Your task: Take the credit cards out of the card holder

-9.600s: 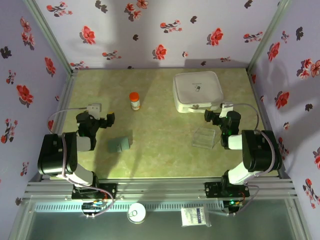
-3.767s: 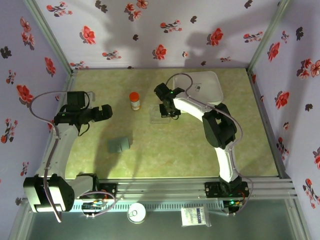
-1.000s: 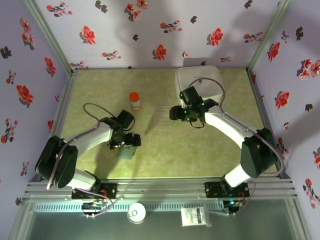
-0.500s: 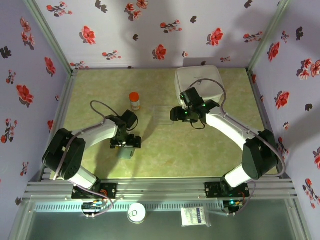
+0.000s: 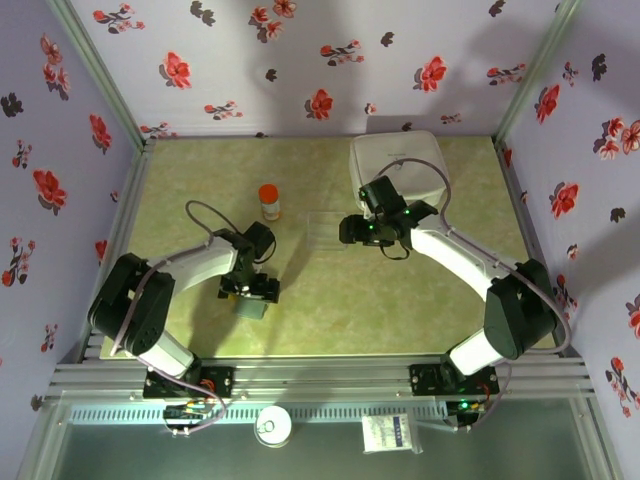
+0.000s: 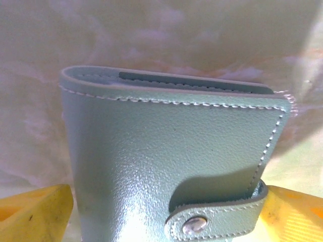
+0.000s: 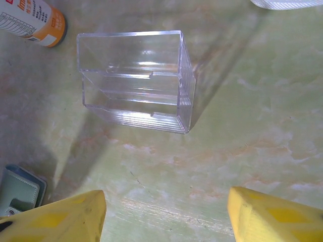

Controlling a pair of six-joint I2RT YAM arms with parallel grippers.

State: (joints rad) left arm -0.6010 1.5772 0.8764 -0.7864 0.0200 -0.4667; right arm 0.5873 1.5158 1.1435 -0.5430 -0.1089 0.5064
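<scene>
We see the closed grey-blue card holder lying on the green counter, near and left of centre, its snap strap fastened. The left gripper straddles it, one yellow finger at each side; it is open and does not squeeze. The right gripper, partly open and holding nothing, hovers near a clear plastic box mid-counter, with an orange-capped bottle to the box's left.
</scene>
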